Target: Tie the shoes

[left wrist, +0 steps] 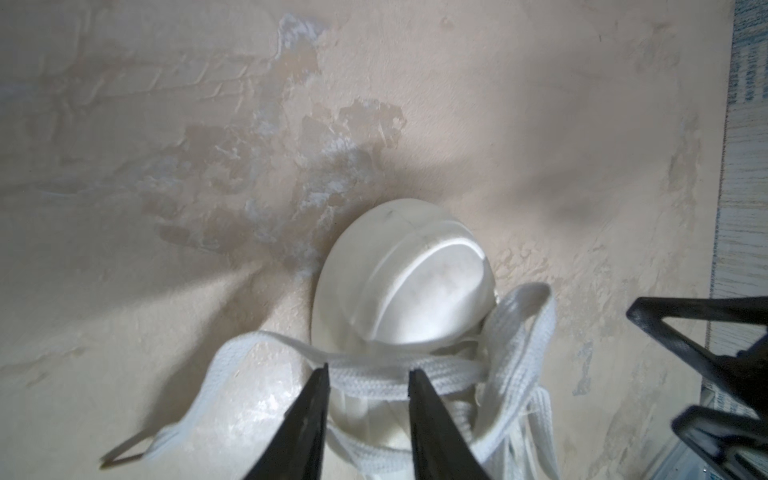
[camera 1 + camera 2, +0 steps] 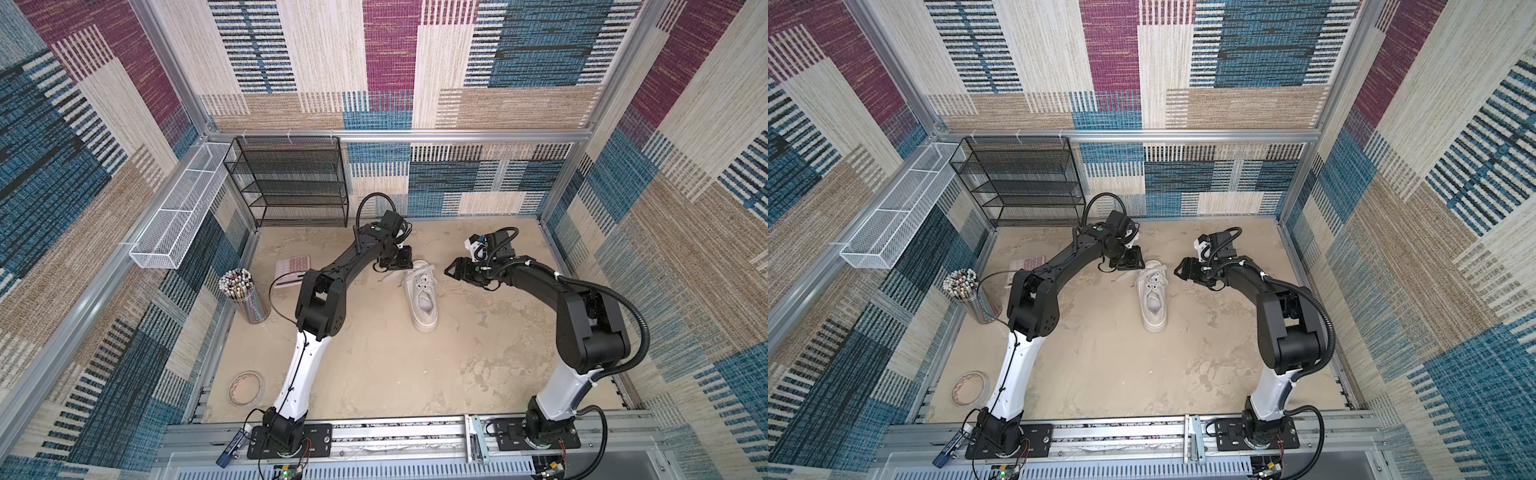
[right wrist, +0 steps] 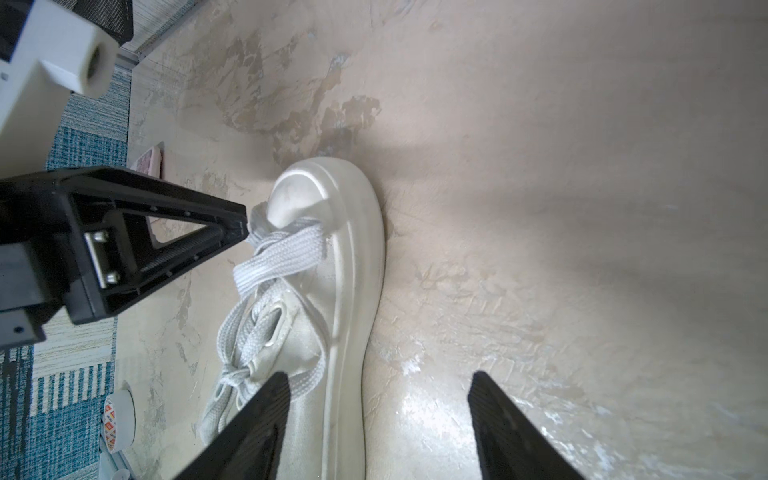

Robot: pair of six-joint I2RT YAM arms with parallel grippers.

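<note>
White canvas over a thick white sole: the shoe [image 2: 423, 297] is lying near the middle of the sandy desk [image 2: 374, 365], toe pointing far and heel near; its flat off-white laces [image 3: 282, 253] are bunching loosely over the toe end, and one loose end [image 2: 388, 277] is trailing onto the desk just left of the toe; the left tool [image 1: 368, 372] is hanging at the far left of the toe with its jaws standing part-way apart; bands of lace are showing across the gap in the left wrist view, though whether either side is pressing on them cannot be told; the right tool [image 3: 380, 374] is hovering just right of the shoe's front, released and wide, grasping nothing; one finger [image 3: 266, 415] is sitting over the shoe's side while its twin is sitting over bare desk; a pencil cup [image 2: 243, 295], a pink calculator [image 2: 293, 266] and a tape roll [image 2: 246, 388] are sitting well apart on the left.
</note>
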